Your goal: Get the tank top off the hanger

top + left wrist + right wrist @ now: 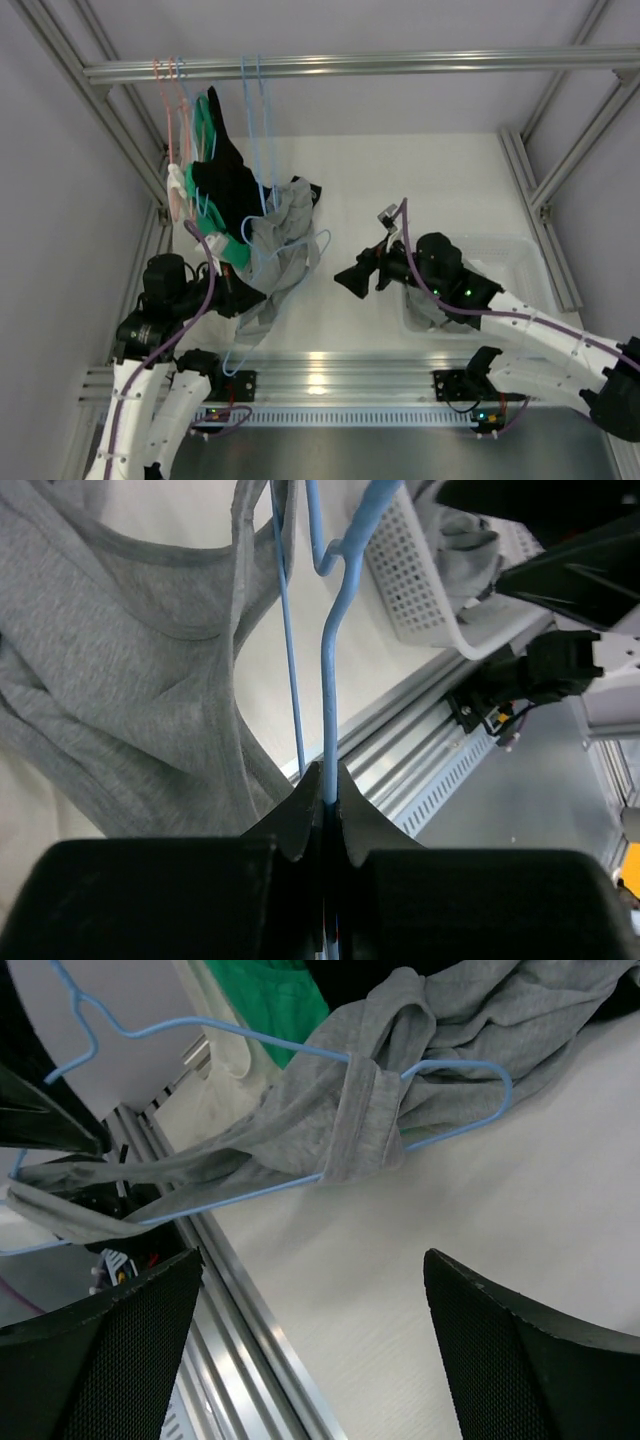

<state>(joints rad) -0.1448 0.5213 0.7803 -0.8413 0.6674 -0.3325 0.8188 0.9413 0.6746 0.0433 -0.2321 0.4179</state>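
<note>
A grey tank top [283,240] hangs tangled on a light blue wire hanger [322,243] over the table's left side. It also shows in the left wrist view [110,670] and in the right wrist view [400,1080]. My left gripper [243,297] is shut on the blue hanger [329,670], holding its wire between the fingertips. My right gripper [352,278] is open and empty, to the right of the tank top and apart from it. In the right wrist view the blue hanger [455,1130] passes through a strap of the top.
Black [232,180] and green [208,125] garments hang on hangers from the rail [400,64] at the back left. A white mesh basket [510,265] with grey cloth stands at the right. The table's aluminium front rail [330,375] runs below.
</note>
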